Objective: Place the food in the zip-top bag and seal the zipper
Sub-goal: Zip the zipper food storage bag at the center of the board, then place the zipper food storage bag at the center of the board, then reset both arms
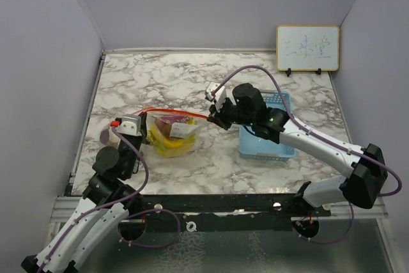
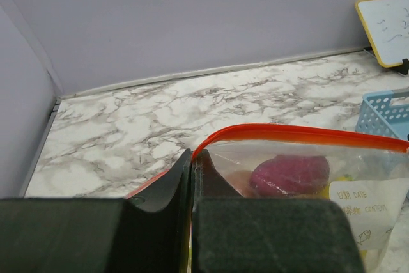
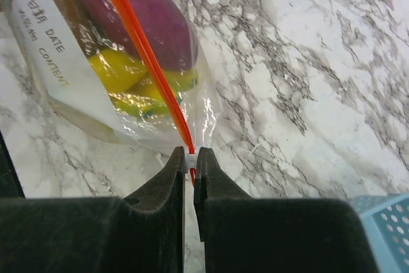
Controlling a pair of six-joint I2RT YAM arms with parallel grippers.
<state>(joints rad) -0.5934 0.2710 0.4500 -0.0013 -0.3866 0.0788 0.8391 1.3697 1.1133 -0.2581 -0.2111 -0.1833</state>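
The clear zip-top bag (image 1: 171, 133) with an orange zipper strip (image 1: 176, 113) stands on the marble table, food inside. Yellow bananas (image 3: 124, 71) and a magenta tuber (image 2: 289, 174) show through the plastic; the tuber also shows in the right wrist view (image 3: 153, 14). My left gripper (image 2: 192, 156) is shut on the bag's left end, on the zipper strip (image 2: 300, 133). My right gripper (image 3: 189, 155) is shut on the white zipper slider (image 3: 190, 158) at the bag's right end. The strip (image 3: 140, 49) runs taut between the two grippers.
A light-blue plastic basket (image 1: 268, 133) stands right of the bag under my right arm; its corner shows in the right wrist view (image 3: 386, 228). A small whiteboard (image 1: 307, 47) leans on the back wall at right. Grey walls enclose the table.
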